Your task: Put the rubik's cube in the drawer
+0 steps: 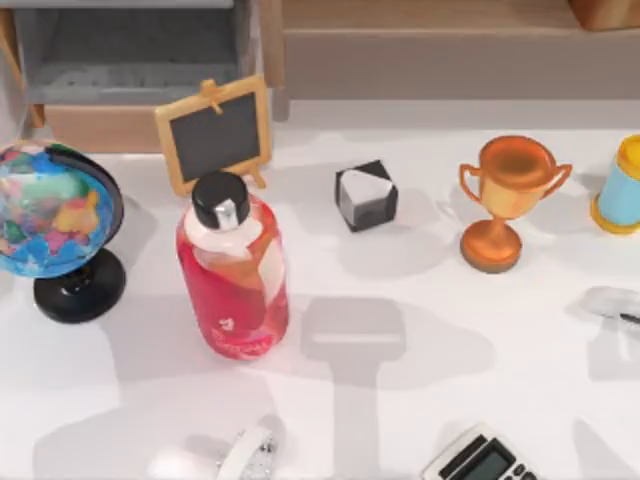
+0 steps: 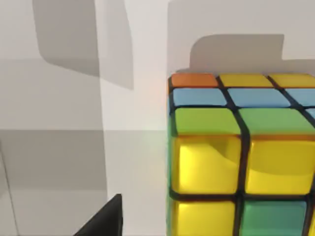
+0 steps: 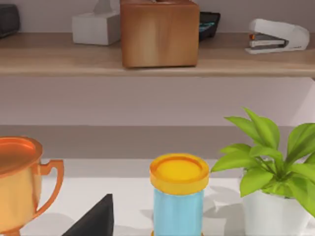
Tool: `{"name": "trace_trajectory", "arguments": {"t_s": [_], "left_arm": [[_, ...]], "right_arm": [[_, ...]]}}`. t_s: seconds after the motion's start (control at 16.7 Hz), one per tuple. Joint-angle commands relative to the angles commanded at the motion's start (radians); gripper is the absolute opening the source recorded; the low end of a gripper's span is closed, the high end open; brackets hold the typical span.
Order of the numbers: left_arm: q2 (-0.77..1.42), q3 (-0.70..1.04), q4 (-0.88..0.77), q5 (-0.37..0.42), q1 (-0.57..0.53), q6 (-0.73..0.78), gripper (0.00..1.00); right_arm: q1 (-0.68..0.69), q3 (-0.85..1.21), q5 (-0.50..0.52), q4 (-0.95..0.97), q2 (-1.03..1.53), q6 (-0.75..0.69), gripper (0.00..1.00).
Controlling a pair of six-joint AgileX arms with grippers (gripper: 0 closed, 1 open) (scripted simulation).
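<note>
Left gripper [image 2: 101, 222] is showing one dark tip near the rubik's cube [image 2: 241, 157]; how wide it is standing I cannot tell. Cube is filling much of the left wrist view against the white desk [image 2: 133, 162], with yellow and green squares facing the camera. Right gripper [image 3: 93, 220] is facing the trophy [image 3: 15, 182] and the blue jar [image 3: 178, 196]; its width cannot be told either. Drawer [image 1: 100, 127] is standing open at the desk's back left, behind the globe [image 1: 50, 210] and chalkboard [image 1: 213, 133].
</note>
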Motion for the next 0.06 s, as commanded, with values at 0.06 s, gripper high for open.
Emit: {"name": "trace_trajectory", "arguments": {"t_s": [0.06], "left_arm": [[0.0,0.0,0.0,0.0,0.0,0.0,1.0]], "right_arm": [[0.0,0.0,0.0,0.0,0.0,0.0,1.0]]}}
